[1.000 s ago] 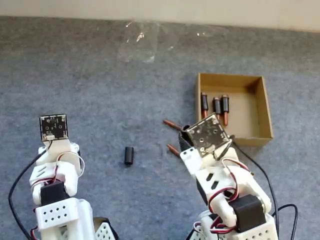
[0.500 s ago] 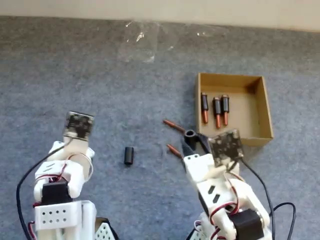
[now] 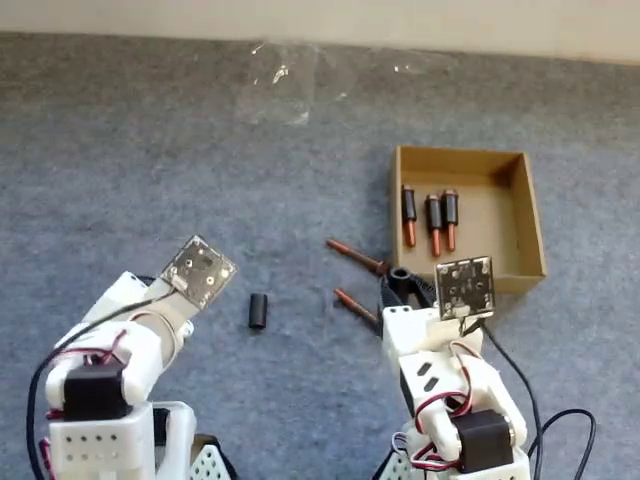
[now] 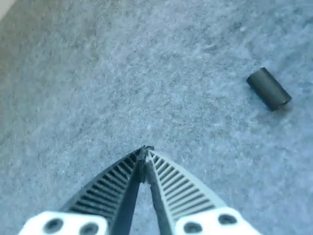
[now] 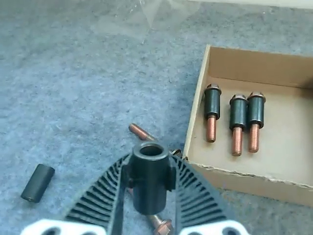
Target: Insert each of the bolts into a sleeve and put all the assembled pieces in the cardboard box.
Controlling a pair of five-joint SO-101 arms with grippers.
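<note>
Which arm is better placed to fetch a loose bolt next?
Left, probably. The right gripper is shut on a sleeve, so it cannot grasp anything else. The left gripper is shut and empty, though the far bolt and the near bolt lie nearer the right arm.

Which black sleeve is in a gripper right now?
The empty sleeve clamped in the right gripper; a second sleeve lies loose on the carpet, and three sit on bolts in the cardboard box.
</note>
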